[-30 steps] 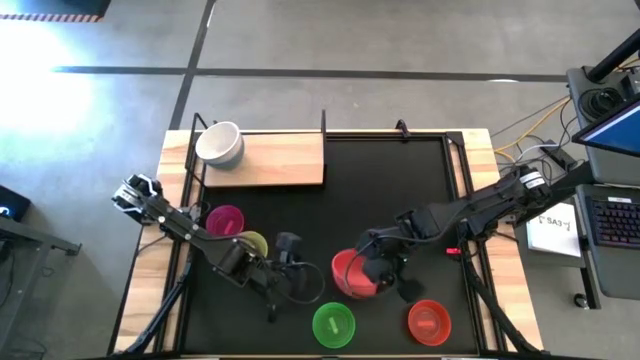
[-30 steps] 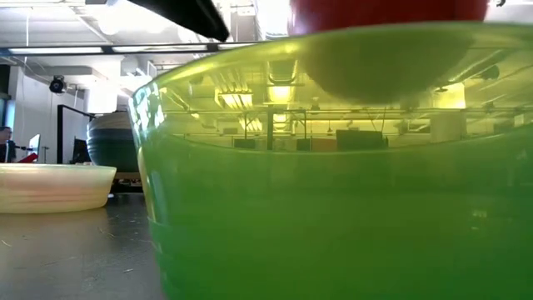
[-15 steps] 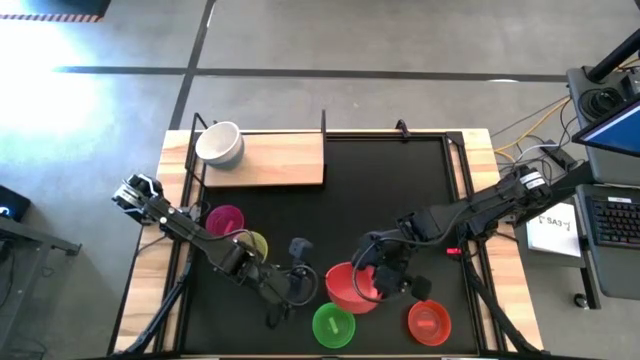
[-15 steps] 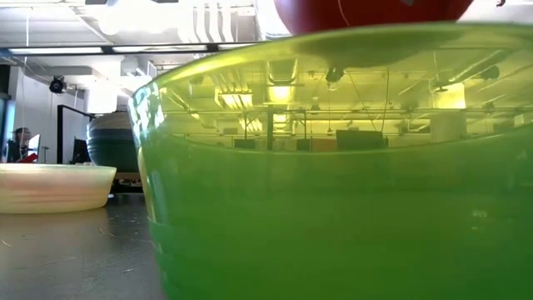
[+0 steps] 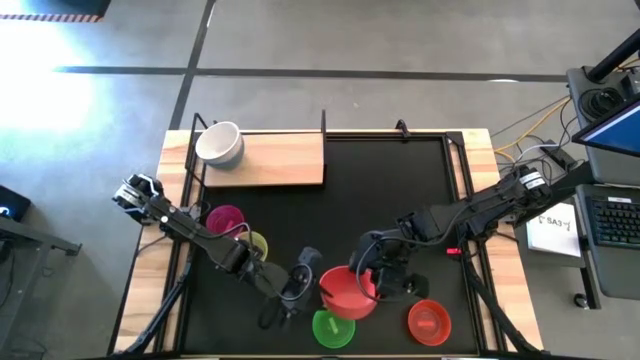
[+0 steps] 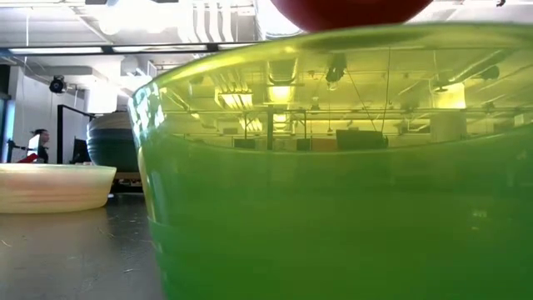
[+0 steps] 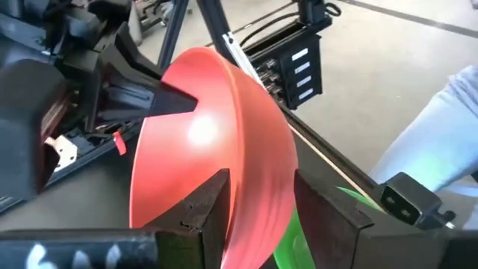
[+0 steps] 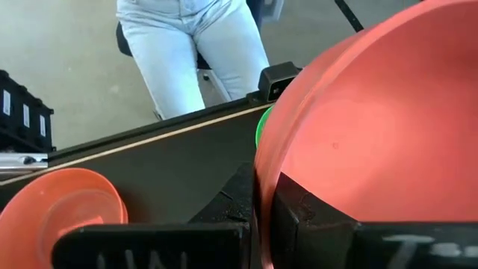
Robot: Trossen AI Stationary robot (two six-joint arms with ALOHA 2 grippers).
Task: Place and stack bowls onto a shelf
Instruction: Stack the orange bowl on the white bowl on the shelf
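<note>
A large red bowl [image 5: 345, 291] hangs in the air over the far edge of the green bowl [image 5: 333, 328], which stands on the black table near its near edge. My right gripper [image 5: 378, 280] is shut on the red bowl's right rim. My left gripper [image 5: 306, 272] is open at its left rim. In the low view the green bowl [image 6: 333, 183] fills the picture and the red bowl [image 6: 341, 10] shows above its rim. The wooden shelf [image 5: 275, 160] at the far left carries a white bowl [image 5: 219, 143]. My left gripper has the red bowl's rim [image 7: 258, 161] between its two fingers, one finger [image 7: 205, 209] inside the bowl and one [image 7: 321, 213] outside, coming level from the table's left. The bowl is lifted clear and tilted. My right gripper pinches the opposite rim [image 8: 263, 161], one finger [image 8: 231, 198] outside the wall and one [image 8: 302, 213] inside, coming from the table's right. The bowl is off the table.
A smaller red bowl [image 5: 428, 321] stands near the right near corner. A magenta bowl [image 5: 225, 219] and a yellow bowl [image 5: 253, 243] sit at the left. A person's legs [image 8: 194, 45] stand just beyond the near edge. Bare black table lies in the middle.
My right gripper has carried the red bowl toward the near edge and a little to the left, until it overlaps the green bowl. My left gripper has moved right and toward the near edge, up to the bowl's left rim.
</note>
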